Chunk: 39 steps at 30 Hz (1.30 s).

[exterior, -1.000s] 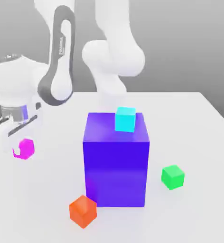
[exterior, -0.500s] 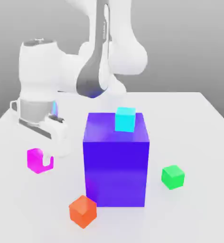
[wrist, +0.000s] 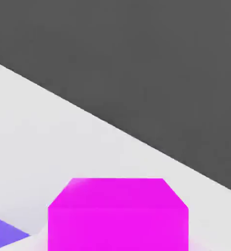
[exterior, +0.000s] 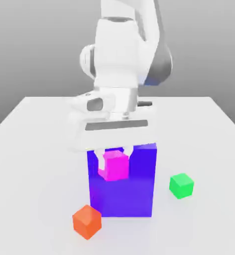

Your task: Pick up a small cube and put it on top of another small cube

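Note:
The small magenta cube (exterior: 114,166) hangs in the air in front of the big blue-purple block (exterior: 142,184), held between the white fingers (exterior: 126,149) of my gripper (exterior: 113,158), which is shut on it. In the hand view the magenta cube (wrist: 118,215) looms close, with a corner of the blue-purple block (wrist: 5,231) beside it. The small green cube (exterior: 181,186) rests on the white table (exterior: 35,164) at the exterior view's right of the big block, well apart from my gripper.
An orange cube (exterior: 86,221) lies on the table near the big block's front corner, on the exterior view's left. My arm's white body (exterior: 119,69) rises over the block and hides its top.
My gripper has swung from the exterior view's left across to the front of the big block, carrying the magenta cube. The arm now covers the cyan cube on the block.

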Available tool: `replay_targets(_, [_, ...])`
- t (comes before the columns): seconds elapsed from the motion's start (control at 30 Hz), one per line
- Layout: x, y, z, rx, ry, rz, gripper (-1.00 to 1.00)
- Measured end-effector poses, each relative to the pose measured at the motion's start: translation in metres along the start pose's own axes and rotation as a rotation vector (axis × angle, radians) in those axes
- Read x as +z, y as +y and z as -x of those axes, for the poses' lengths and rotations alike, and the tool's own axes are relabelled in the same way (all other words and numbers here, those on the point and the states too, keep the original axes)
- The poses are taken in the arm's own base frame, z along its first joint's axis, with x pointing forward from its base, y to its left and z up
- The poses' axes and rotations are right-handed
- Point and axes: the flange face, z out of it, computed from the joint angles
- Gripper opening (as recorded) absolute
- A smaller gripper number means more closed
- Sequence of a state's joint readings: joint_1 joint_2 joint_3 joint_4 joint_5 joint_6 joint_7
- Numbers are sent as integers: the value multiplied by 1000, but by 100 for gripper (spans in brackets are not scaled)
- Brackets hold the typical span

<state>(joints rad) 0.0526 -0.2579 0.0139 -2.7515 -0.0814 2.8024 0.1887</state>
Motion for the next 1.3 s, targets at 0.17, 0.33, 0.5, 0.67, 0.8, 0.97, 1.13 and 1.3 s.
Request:
replay_targets(0.17, [-11,-53,9,-357,14,-34,-100])
replay_targets(0.33, [-5,-90,36,-635,-28,-71,-100])
replay_targets(0.5, [1,-124,68,-910,-70,-111,-100])
replay_targets(0.67, [9,-150,105,-1168,-121,-155,-100])
replay_targets(0.8, [28,-155,141,-1285,-215,-189,-100])
replay_targets(0.97, [46,-159,162,-1340,-266,-217,-100])
replay_targets(1.13, [65,-162,167,-1343,-265,-225,-100])
replay_targets(1.3, [90,-159,176,-1340,-266,-216,-100])
